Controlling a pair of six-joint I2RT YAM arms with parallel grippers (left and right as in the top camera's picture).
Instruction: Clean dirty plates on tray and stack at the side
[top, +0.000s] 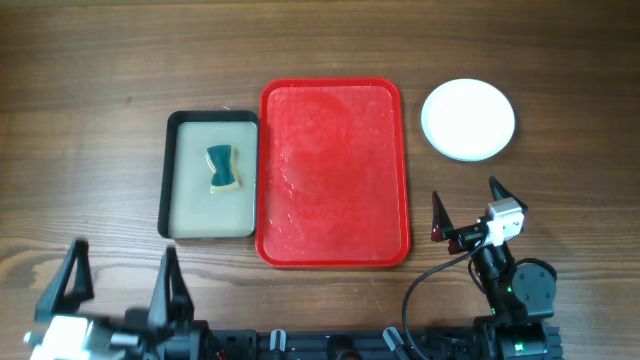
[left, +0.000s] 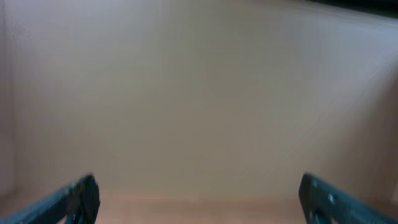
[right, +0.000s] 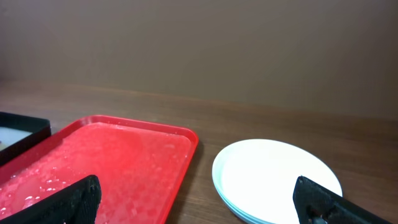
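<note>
The red tray (top: 333, 172) lies at the middle of the table, wet and with no plates on it; it also shows in the right wrist view (right: 106, 165). The plates (top: 468, 119) sit stacked on the table to the tray's right, white one on top, pale blue rims showing beneath in the right wrist view (right: 273, 180). My right gripper (top: 468, 211) is open and empty, near the tray's front right corner, short of the stack. My left gripper (top: 120, 283) is open and empty at the front left edge; its view (left: 199, 199) is blurred.
A black-rimmed beige tray (top: 172, 175) lies left of the red tray, holding a teal and yellow sponge (top: 224, 166). Its corner shows in the right wrist view (right: 22, 134).
</note>
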